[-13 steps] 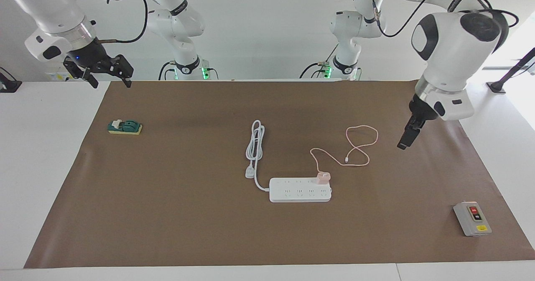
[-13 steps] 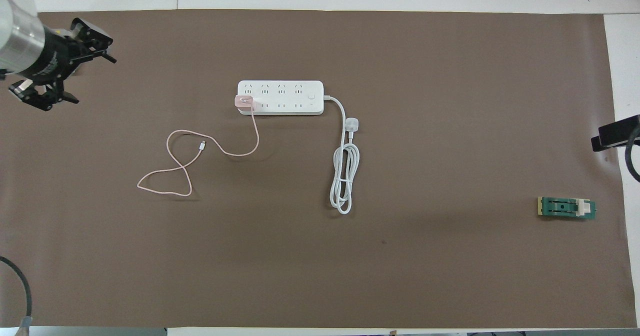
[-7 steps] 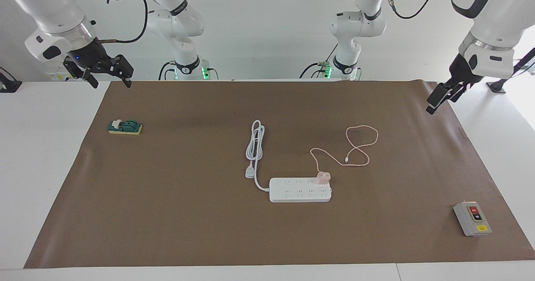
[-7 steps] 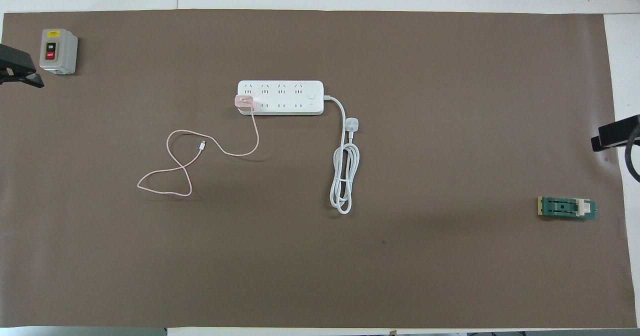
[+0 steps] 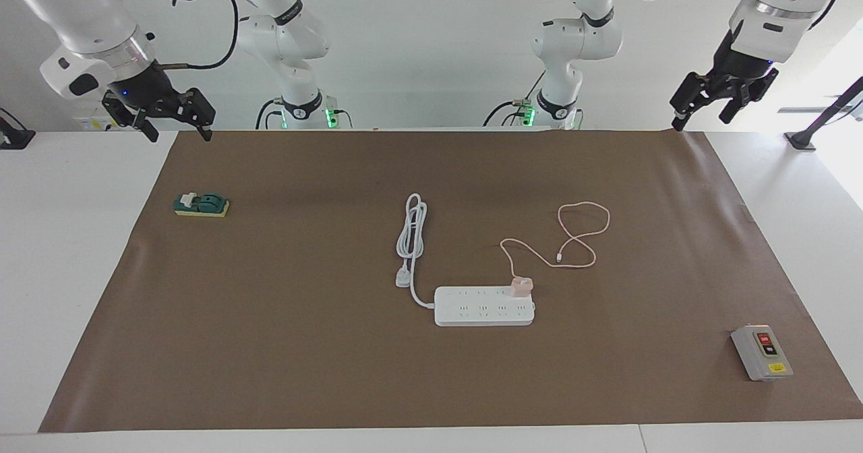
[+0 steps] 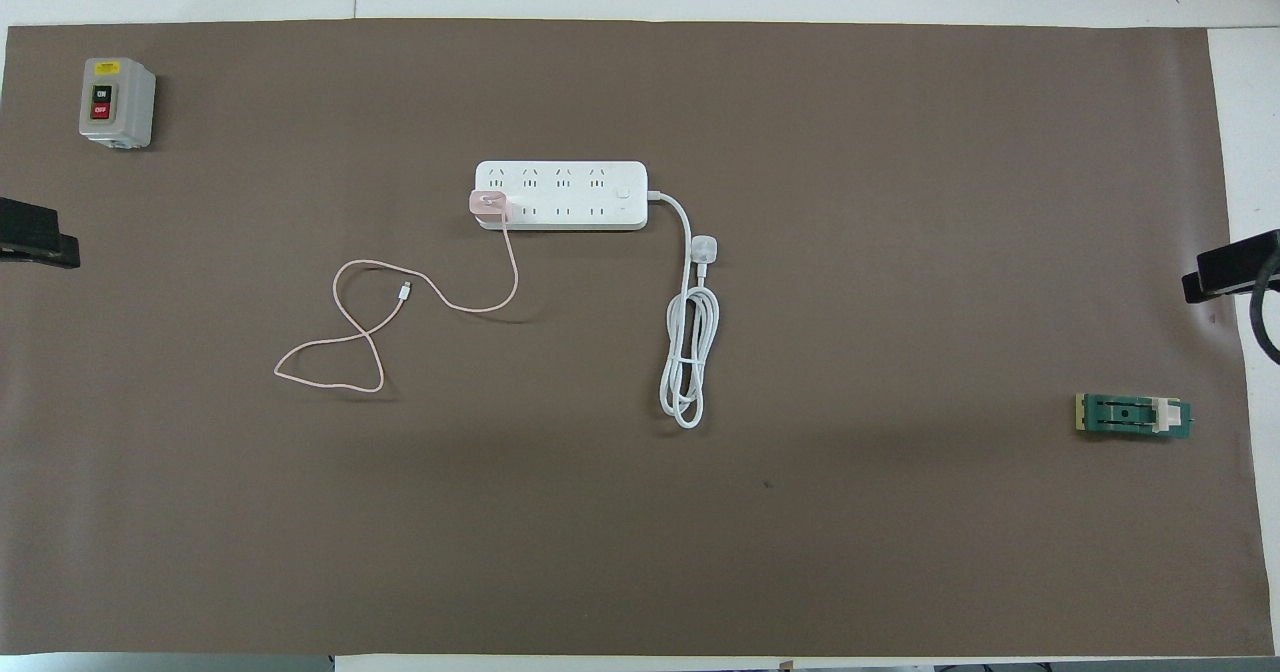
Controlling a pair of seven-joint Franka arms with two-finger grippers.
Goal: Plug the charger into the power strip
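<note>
The white power strip (image 5: pixel 482 308) (image 6: pixel 570 187) lies mid-table on the brown mat. The pink charger (image 5: pixel 521 286) (image 6: pixel 489 203) sits upright in a socket in the row nearer to the robots, at the strip's end toward the left arm. Its thin pink cable (image 5: pixel 584 234) (image 6: pixel 350 337) loops loosely on the mat nearer to the robots. My left gripper (image 5: pixel 703 114) hangs open and empty, raised over the mat's corner by its own base. My right gripper (image 5: pixel 179 131) is also open and empty, raised over the mat's other corner at the robots' edge.
The strip's thick white cord (image 5: pixel 412 230) (image 6: pixel 690 352) lies coiled, ending in a white plug (image 5: pixel 403 278). A grey button box (image 5: pixel 762 352) (image 6: pixel 116 102) stands toward the left arm's end. A green switch (image 5: pixel 201 205) (image 6: pixel 1133 416) lies toward the right arm's end.
My left arm has risen and drawn back from over the mat beside the pink cable to the mat's corner at the robots' edge. The right arm and the charger have stayed still.
</note>
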